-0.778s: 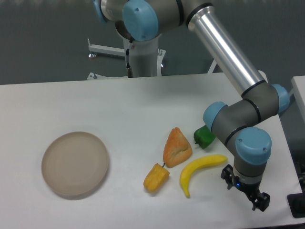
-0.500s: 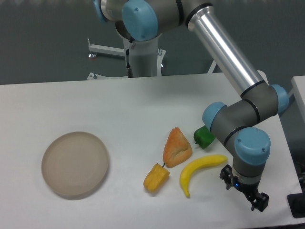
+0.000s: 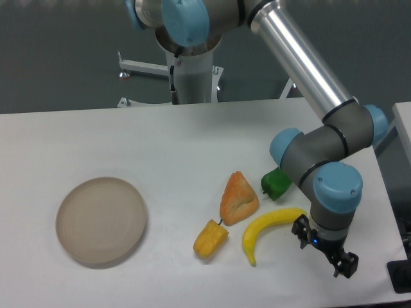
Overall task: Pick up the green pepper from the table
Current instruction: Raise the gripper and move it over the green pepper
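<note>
The green pepper (image 3: 275,185) lies on the white table (image 3: 160,141), right of centre, with its right side partly hidden behind my arm's wrist joint. My gripper (image 3: 324,247) hangs low near the table's front right corner, below and to the right of the pepper and just right of the banana. Its dark fingers point down toward the table. Nothing shows between them, and they are open.
A yellow banana (image 3: 270,229) lies in front of the pepper. An orange wedge-shaped item (image 3: 238,198) sits to its left, with a small yellow-orange pepper (image 3: 210,239) below that. A round beige plate (image 3: 101,220) rests at the left.
The arm's wrist and gripper have shifted slightly left and up, toward the banana's end. The objects on the table have not moved.
</note>
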You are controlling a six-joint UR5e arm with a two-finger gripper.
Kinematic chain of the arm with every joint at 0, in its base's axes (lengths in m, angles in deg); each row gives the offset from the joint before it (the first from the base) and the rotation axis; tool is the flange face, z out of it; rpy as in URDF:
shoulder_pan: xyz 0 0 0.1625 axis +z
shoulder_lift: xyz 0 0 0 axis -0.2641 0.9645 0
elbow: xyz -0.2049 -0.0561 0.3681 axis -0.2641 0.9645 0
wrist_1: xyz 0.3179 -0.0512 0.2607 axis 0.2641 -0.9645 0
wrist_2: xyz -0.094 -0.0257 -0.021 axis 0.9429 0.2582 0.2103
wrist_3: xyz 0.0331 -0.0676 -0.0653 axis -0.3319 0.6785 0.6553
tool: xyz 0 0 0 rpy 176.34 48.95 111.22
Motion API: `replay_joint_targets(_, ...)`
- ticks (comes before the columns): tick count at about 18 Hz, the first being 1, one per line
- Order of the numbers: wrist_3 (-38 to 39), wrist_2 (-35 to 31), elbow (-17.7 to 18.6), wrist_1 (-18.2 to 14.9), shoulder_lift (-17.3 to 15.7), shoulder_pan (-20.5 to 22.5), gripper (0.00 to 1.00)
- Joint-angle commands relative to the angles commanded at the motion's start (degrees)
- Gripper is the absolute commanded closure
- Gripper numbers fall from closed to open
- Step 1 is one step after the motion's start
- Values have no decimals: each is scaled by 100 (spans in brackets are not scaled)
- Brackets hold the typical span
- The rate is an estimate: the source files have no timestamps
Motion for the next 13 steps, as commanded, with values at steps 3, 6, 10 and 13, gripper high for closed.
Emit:
replay_joint_targets(3, 0, 0, 290, -263, -352, -9, 0)
replay_joint_targets(6, -44, 0, 729, -457, -712, -26, 0)
replay_joint_targets(10, -245, 9, 1458, -466, -1178, 149, 0)
replay_joint_targets(13, -755, 9, 2056, -457, -1494, 368, 0)
